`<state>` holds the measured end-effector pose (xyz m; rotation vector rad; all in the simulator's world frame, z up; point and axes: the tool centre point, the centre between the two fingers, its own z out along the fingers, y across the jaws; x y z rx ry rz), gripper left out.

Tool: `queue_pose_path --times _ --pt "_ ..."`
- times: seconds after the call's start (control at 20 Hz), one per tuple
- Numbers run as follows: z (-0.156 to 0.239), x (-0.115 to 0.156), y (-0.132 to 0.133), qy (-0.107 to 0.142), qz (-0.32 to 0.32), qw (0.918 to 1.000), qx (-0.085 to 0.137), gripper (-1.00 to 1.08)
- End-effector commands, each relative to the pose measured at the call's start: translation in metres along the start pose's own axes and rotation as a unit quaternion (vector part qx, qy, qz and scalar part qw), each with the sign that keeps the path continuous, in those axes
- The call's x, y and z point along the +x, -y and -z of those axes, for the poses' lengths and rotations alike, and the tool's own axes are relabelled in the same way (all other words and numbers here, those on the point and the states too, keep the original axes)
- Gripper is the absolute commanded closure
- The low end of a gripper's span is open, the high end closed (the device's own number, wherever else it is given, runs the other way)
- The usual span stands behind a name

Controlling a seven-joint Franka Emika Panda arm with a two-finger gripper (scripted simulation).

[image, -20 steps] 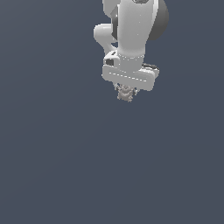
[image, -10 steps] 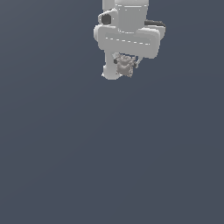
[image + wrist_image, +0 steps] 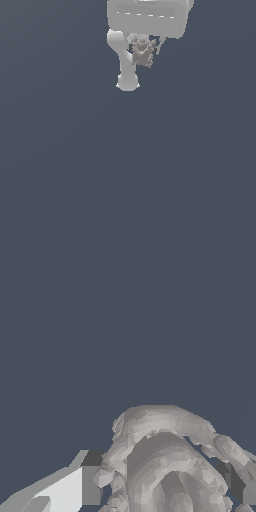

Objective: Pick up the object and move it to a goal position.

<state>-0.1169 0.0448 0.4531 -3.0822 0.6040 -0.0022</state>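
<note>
The object is a small knobbly grey-beige lump near the top of the exterior view. It hangs under the white hand, and my gripper is shut on it, the fingers mostly hidden behind it. In the wrist view the object fills the lower part of the picture, its bumpy ridges pressed between a white and grey finger on one side and a dark finger on the other. It touches no surface and is held in the air.
A white arm link runs down behind the object to a rounded end. Everything else in both views is a plain dark grey-blue ground with no other objects or edges visible.
The hand has risen toward the exterior view's top edge and looks larger, carrying the object with it. More of the arm now shows below the hand.
</note>
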Motion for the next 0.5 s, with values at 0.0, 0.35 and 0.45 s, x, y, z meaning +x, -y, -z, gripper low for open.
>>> queue_pose_path --times 0.0,0.35,0.45 --pt "0.0084 -0.0016 -0.0014 0.001 0.0 1.0 0.0 1.08" --pt "0.0122 -0.0012 -0.0015 0.001 0.0 1.0 0.0 1.08" --pt "0.0113 -0.0009 -0.0012 0.001 0.0 1.0 0.0 1.08"
